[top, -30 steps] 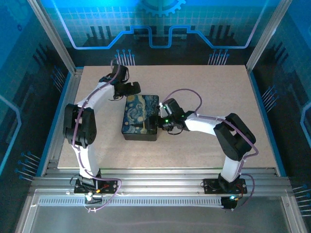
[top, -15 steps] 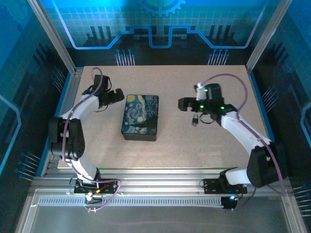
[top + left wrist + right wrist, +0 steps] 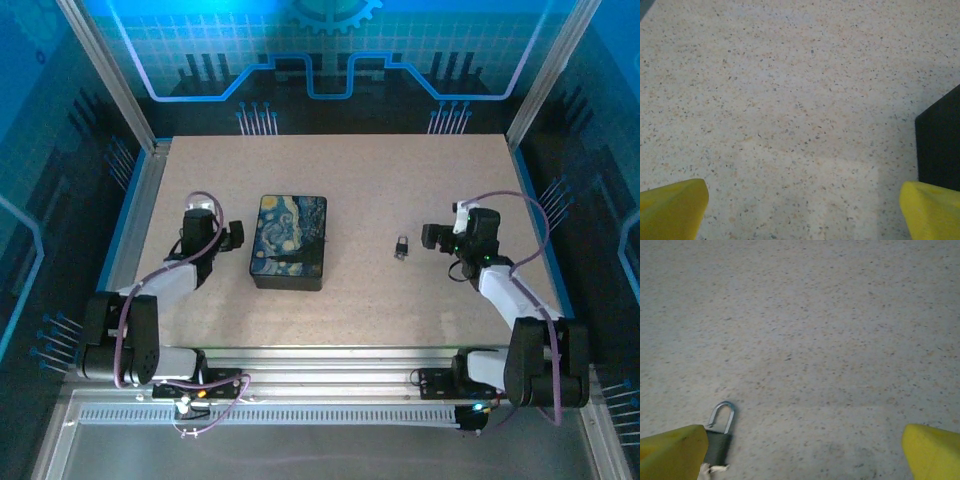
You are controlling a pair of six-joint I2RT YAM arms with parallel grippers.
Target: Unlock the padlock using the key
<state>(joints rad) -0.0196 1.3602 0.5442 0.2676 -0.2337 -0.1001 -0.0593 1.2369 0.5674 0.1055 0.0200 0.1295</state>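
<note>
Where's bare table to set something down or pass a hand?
Free: the far strip of table behind the box and padlock, and the gap between those two. Crowded: left gripper beside the box's left side; right gripper just right of the padlock.

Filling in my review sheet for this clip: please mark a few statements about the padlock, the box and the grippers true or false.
1. The padlock lies on the table. True.
2. The right gripper is shut on it. False: it is open and empty.
3. The padlock rests on the painted box. False: it lies apart, to the box's right.
4. The left gripper is open, holding nothing. True.
</note>
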